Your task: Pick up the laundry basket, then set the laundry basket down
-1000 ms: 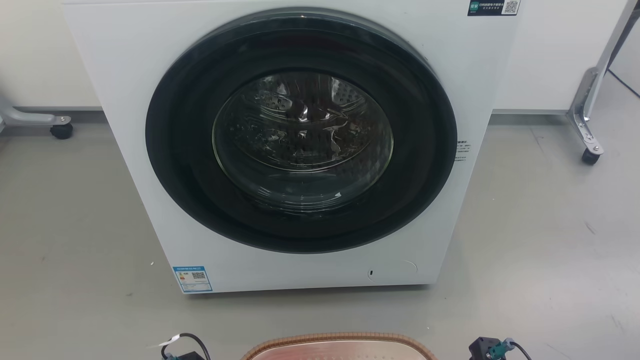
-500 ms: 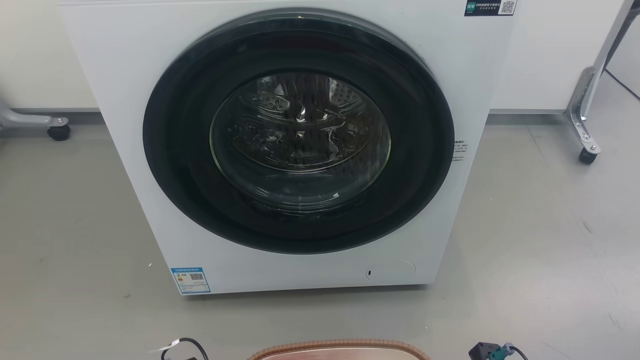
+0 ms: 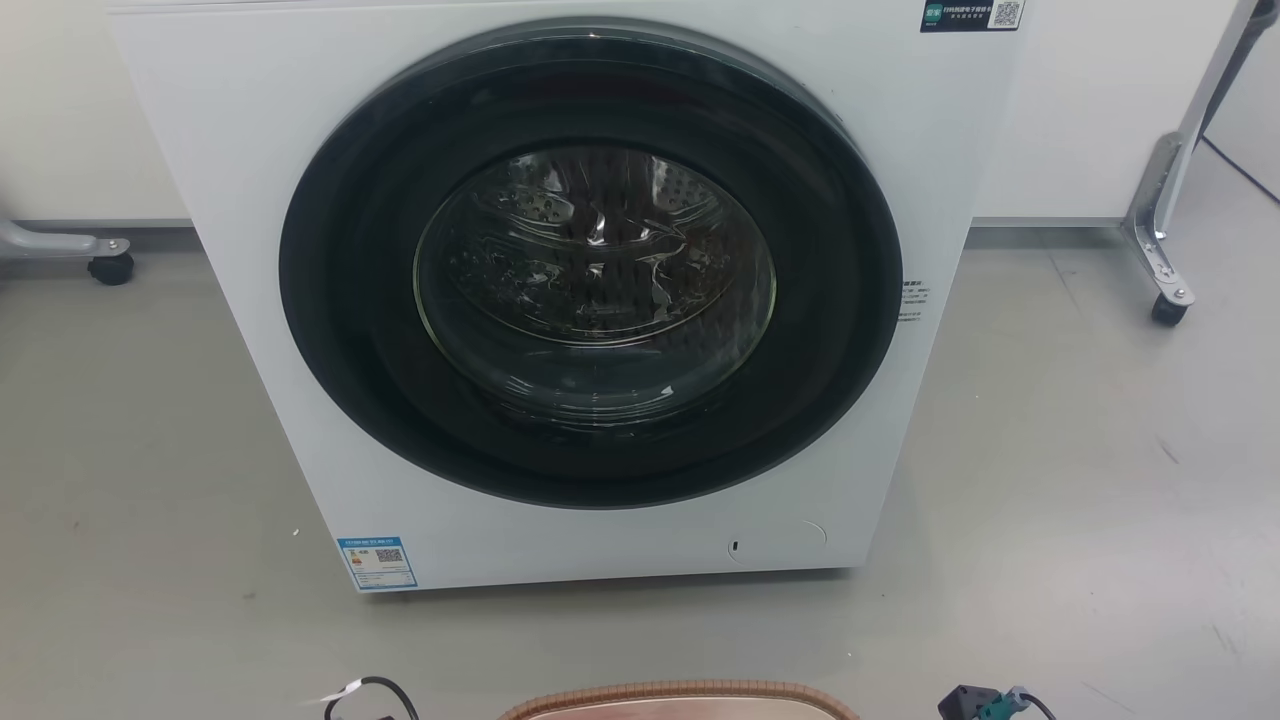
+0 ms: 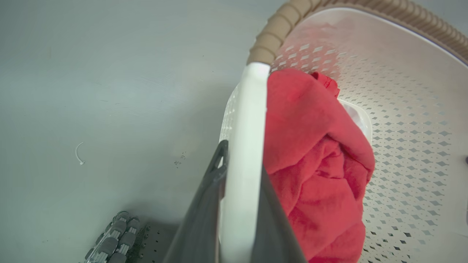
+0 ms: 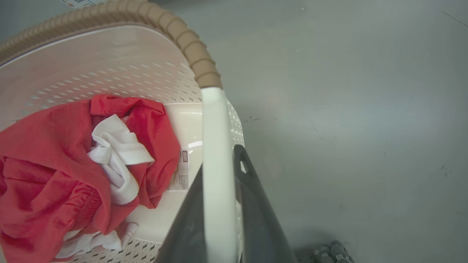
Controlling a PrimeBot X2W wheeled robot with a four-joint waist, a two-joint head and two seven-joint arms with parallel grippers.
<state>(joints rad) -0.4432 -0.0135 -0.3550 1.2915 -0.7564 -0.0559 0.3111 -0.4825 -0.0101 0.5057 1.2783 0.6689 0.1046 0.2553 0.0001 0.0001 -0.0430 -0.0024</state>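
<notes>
Now our left jaws are shut tight on the left handle (image 4: 244,138) of the laundry basket (image 3: 680,692). Our right jaws are shut on the right handle (image 5: 216,146). Each white handle runs straight up between its jaws. The basket hangs between our two sets of jaws. The red cloth (image 4: 314,164) lies inside it, just beside the left jaws. Less of the brown rim peeks into the head view than a second ago. The washer (image 3: 250,150) has slid a little in that view too, so our head moved as well. We think the basket is being held still. We cannot tell if it touches the floor, so we should hold on.
</notes>
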